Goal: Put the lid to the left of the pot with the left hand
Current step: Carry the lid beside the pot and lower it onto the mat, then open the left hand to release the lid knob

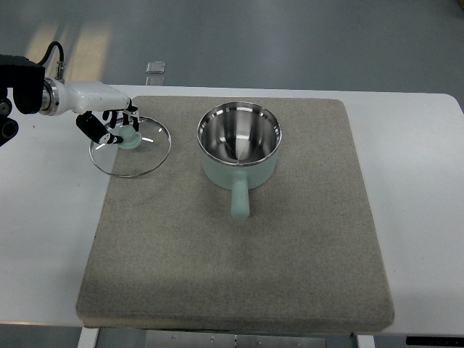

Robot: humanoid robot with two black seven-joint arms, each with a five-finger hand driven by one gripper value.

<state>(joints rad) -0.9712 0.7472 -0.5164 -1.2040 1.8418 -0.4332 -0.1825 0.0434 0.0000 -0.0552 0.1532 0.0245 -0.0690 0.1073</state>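
A glass lid with a metal rim and a mint-green knob sits to the left of the pot, overlapping the left edge of the grey mat. My left hand comes in from the left edge, its dark fingers curled around the knob. Whether the lid rests flat or hangs just above the mat is hard to tell. The mint-green pot with a shiny steel inside stands uncovered on the mat's upper middle. Its handle points toward the near edge.
The mat lies on a white table, with bare mat in front of and to the right of the pot. A small metal clip shows at the table's far edge. Grey floor lies beyond.
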